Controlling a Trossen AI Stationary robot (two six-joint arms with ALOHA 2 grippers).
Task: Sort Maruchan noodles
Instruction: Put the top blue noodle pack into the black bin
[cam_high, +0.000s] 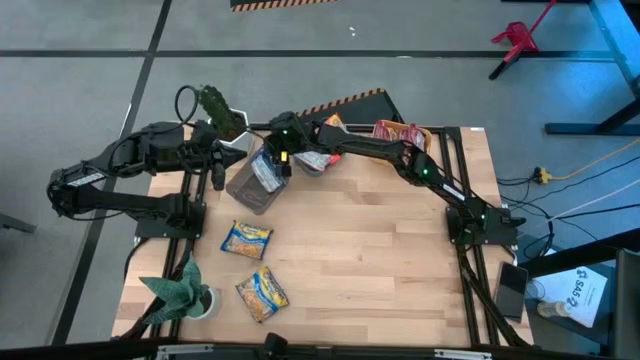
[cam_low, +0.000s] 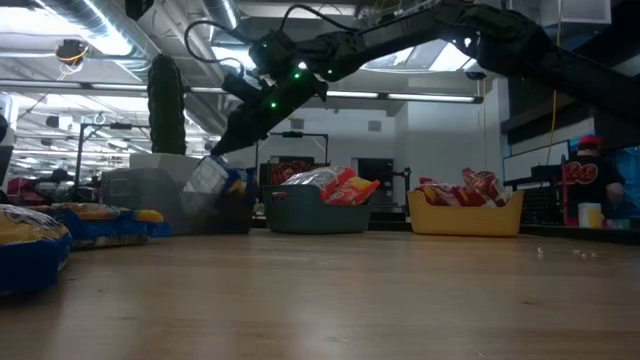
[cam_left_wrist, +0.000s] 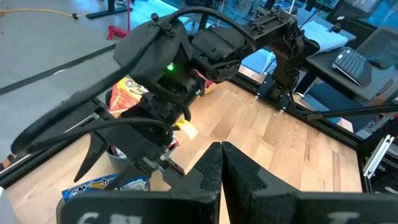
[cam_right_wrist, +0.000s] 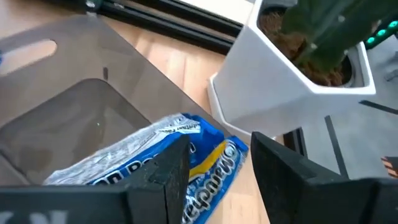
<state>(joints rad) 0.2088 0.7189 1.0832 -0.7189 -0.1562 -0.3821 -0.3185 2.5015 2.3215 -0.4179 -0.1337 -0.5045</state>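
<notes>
My right gripper (cam_high: 277, 160) (cam_right_wrist: 221, 152) reaches across to the grey bin (cam_high: 250, 190) (cam_right_wrist: 68, 112) near the table's far left. It is open. A blue-and-silver noodle packet (cam_high: 266, 170) (cam_right_wrist: 149, 152) lies tilted over the bin's rim, one end (cam_right_wrist: 227, 152) between the fingers. In the low view the packet (cam_low: 208, 178) slants just below the gripper (cam_low: 230, 148). My left gripper (cam_high: 217, 178) (cam_left_wrist: 221, 152) waits shut beside the bin. Two more packets (cam_high: 246, 238) (cam_high: 262, 292) lie flat on the table. My right gripper comes at the blue-and-silver packet from above, slanting, with a finger (cam_right_wrist: 161, 171) on either side of its end (cam_right_wrist: 211, 180). Bare table shows between the packet and the other finger (cam_right_wrist: 280, 168). Whether either finger touches the packet, I cannot tell.
A teal bin (cam_high: 312, 162) (cam_low: 310, 215) and a yellow bin (cam_high: 405, 135) (cam_low: 465, 215) holding red packets stand along the far edge. A white potted plant (cam_right_wrist: 292, 81) (cam_high: 222, 112) stands by the grey bin, another plant (cam_high: 185, 290) at the near left corner.
</notes>
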